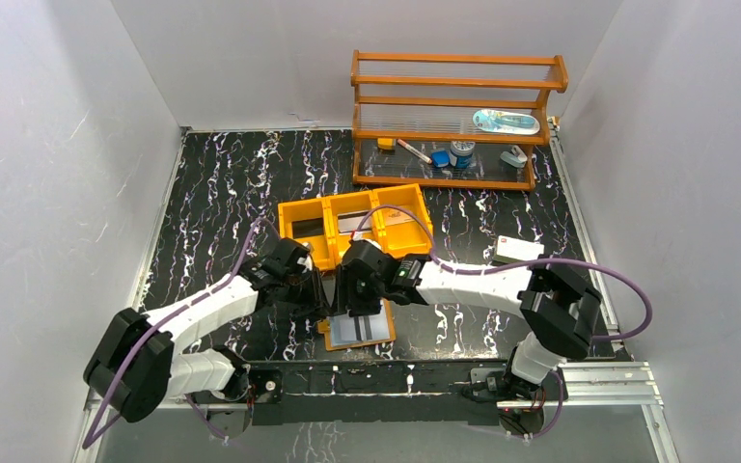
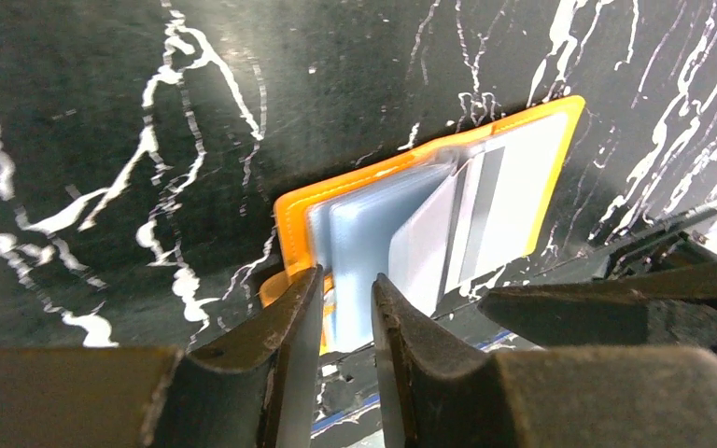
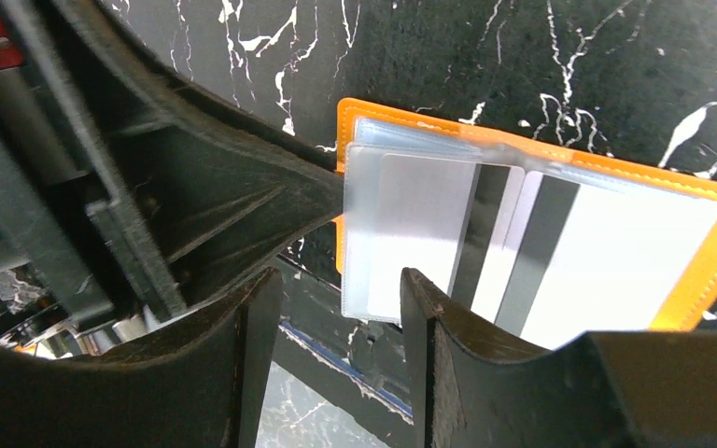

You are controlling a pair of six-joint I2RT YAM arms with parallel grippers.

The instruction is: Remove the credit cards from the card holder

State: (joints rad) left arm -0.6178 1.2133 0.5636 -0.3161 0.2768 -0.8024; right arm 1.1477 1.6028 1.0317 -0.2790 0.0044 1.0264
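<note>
The holder (image 2: 289, 229) has an orange, leather-like matt cover with stitched edges. Its pockets (image 3: 364, 233) are clear glossy plastic. The cards (image 3: 616, 252) look like smooth pale plastic. The table (image 2: 103, 112) is black, white-veined and faintly shiny. The fingers (image 3: 448, 355) are matt black plastic, and the rack (image 1: 453, 58) is varnished wood.

The left arm (image 1: 203, 311) and the right arm (image 1: 473, 280) have smooth white shells on their long links. These are broken by bulky matt-black joint housings (image 1: 564, 311), the largest sitting farthest back from the right tool (image 1: 359, 307) and the left tool (image 1: 320, 301). A thin purple cable (image 1: 632, 299) loops free behind the right tool, and another runs back from the left tool along its arm. A small green spot (image 1: 407, 273) shows just behind the right tool. Close up, the left tool's fingers (image 2: 280, 345) are dark wedges tapering to blunt tips, with faintly ridged faces. The right tool's fingers (image 3: 443, 345) look the same.
</note>
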